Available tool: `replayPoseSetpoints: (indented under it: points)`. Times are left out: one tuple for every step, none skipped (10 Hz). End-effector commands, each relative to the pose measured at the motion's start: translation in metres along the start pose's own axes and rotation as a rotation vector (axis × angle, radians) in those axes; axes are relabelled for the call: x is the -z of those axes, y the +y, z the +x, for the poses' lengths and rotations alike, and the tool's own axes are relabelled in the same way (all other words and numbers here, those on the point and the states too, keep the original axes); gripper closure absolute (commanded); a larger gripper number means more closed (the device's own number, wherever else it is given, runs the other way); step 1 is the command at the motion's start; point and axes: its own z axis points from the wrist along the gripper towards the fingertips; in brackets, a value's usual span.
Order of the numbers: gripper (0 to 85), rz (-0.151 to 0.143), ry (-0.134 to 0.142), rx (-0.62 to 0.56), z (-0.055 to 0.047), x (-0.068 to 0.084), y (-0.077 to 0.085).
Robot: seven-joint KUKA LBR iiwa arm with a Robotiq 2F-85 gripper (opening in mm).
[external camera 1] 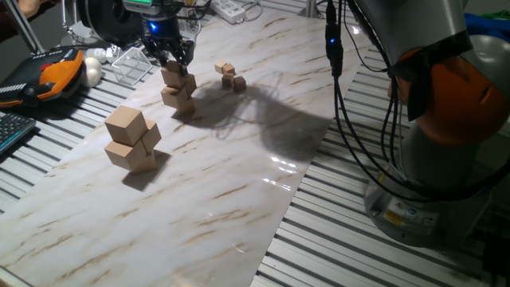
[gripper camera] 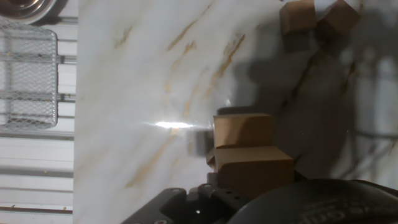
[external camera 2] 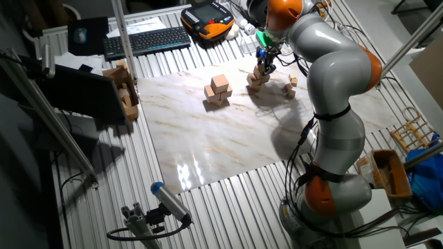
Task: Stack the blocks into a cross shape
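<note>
The blocks (external camera 1: 178, 88) are plain light-tan wooden cubes with sharp edges and a faint grain, about half as wide as the hand. They stand in a small pile at the far end of the marbled desk (external camera 1: 223, 191), close to its far edge. From the fixed views at least three can be counted: two or so at the base and one on top, turned slightly against those beneath. The exact number at the bottom cannot be told. In the hand view two of them show, one (gripper camera: 243, 130) just beyond the other (gripper camera: 254, 168).

The hand (external camera 1: 170, 56) sits directly over the pile with its dark fingers down around the top block (external camera 1: 173, 74). Whether the fingers press on it or stand slightly off it cannot be told.

Just beside the pile, toward the arm, lie the tiny cubes (external camera 1: 229, 76), four in a loose cluster. Well apart, nearer the middle of the desk, stand the bigger cubes (external camera 1: 131, 139): three or four stacked in a skewed heap.

Past the desk's far edge lie a wire mesh basket (gripper camera: 28, 81) and an orange-and-black pendant (external camera 1: 52, 73).
</note>
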Motion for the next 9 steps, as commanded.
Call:
replayPoseSetpoints:
  points:
    - [85.0, 0.002, 0.0, -0.003, -0.0004, -0.0011, -0.0001]
    - [85.0, 0.003, 0.005, -0.004, -0.0009, -0.0017, -0.0004]
    - [85.0, 0.004, 0.005, -0.006, -0.0014, -0.0027, -0.0007]
    - [85.0, 0.007, 0.005, -0.006, -0.0019, -0.0036, -0.0006]
    - [85.0, 0.009, 0.005, -0.006, -0.0021, -0.0042, -0.0005]
    - [85.0, 0.009, 0.008, -0.01, -0.0018, -0.0047, -0.0005]
    - [85.0, 0.011, 0.016, -0.013, -0.0017, -0.0046, -0.0005]
    - [85.0, 0.011, 0.016, -0.013, -0.0014, -0.0044, -0.0004]
    - [85.0, 0.011, 0.015, -0.015, -0.0011, -0.0044, -0.0002]
